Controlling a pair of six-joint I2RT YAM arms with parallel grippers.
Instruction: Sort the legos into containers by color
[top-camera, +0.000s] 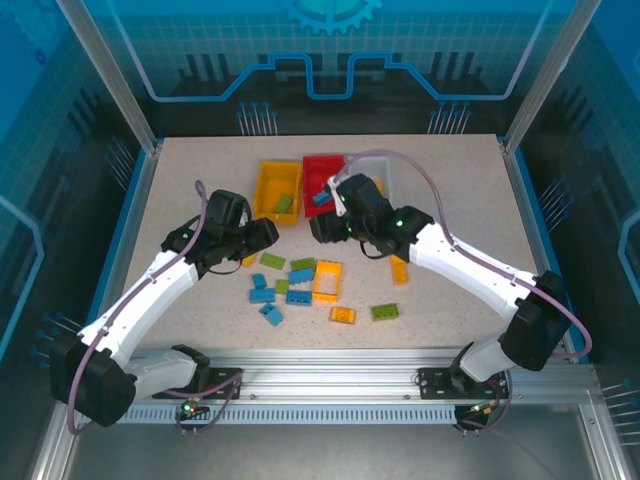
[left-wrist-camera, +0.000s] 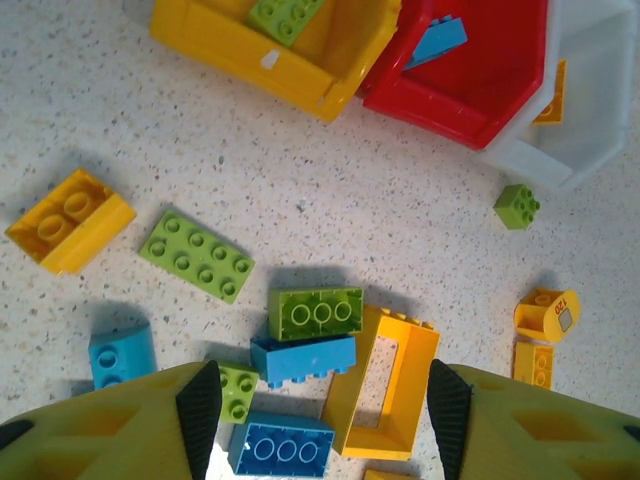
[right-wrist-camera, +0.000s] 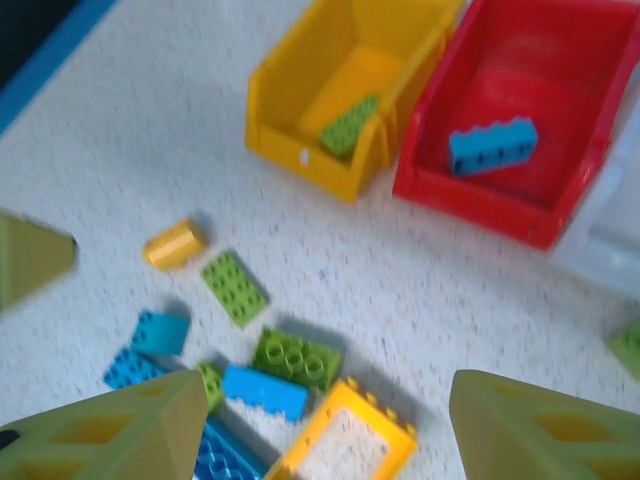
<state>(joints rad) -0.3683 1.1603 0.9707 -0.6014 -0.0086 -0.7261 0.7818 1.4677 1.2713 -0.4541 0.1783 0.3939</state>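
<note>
My left gripper (left-wrist-camera: 320, 425) hangs empty, jaws apart, over the loose legos (left-wrist-camera: 315, 313). The right gripper (right-wrist-camera: 320, 430) is likewise spread and empty above them. Beyond sit the yellow bin (left-wrist-camera: 250, 65) holding a green brick (left-wrist-camera: 285, 15), the red bin (left-wrist-camera: 480, 90) holding a blue brick (left-wrist-camera: 437, 40), and the white bin (left-wrist-camera: 600, 70).

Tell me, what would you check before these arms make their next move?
1. Left gripper open, empty: ok.
2. Right gripper open, empty: ok.
3. One colour per bin: ok; yellow bin has a green brick, red bin a blue brick, white bin an orange brick.
4. Sorting done: not ok; bricks lie on the table.
5. Loose green brick stands clear of neighbours: not ok; it lies against a loose blue brick.
</note>
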